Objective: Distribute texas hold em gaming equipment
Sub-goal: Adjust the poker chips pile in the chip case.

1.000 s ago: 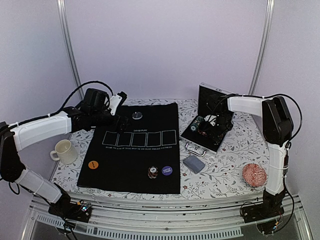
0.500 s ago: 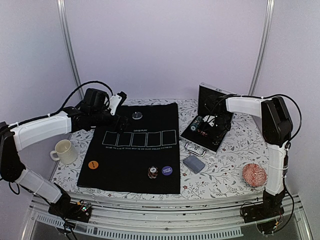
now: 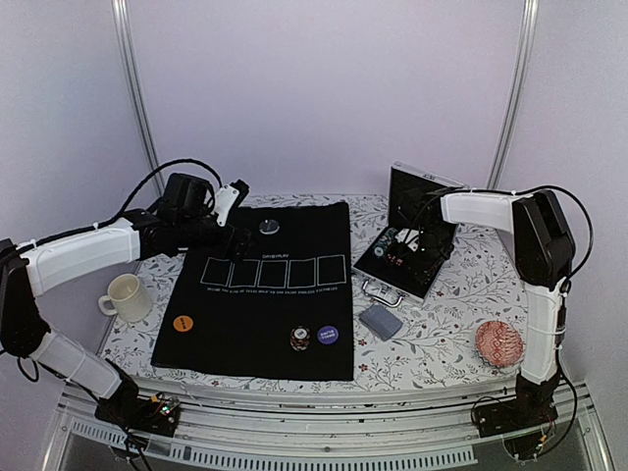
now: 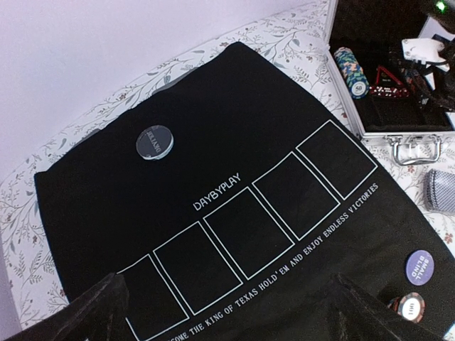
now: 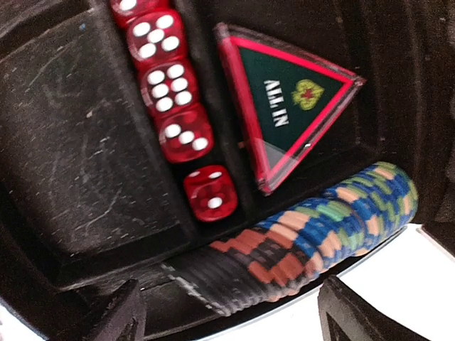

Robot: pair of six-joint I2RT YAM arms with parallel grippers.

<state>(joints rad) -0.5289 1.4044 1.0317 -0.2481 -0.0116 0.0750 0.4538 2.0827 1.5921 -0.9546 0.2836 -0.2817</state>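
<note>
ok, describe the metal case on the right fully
The case is silver-framed, black-lined, lid propped open at the back, flat on the floral cloth right of the black mat. Chrome handle on its near edge. Inside: a row of chips, red dice, a triangular ALL IN marker. The open right hand hovers over them.

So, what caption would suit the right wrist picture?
Open right gripper above a case tray: red dice, an ALL IN triangle, a row of poker chips.
</note>
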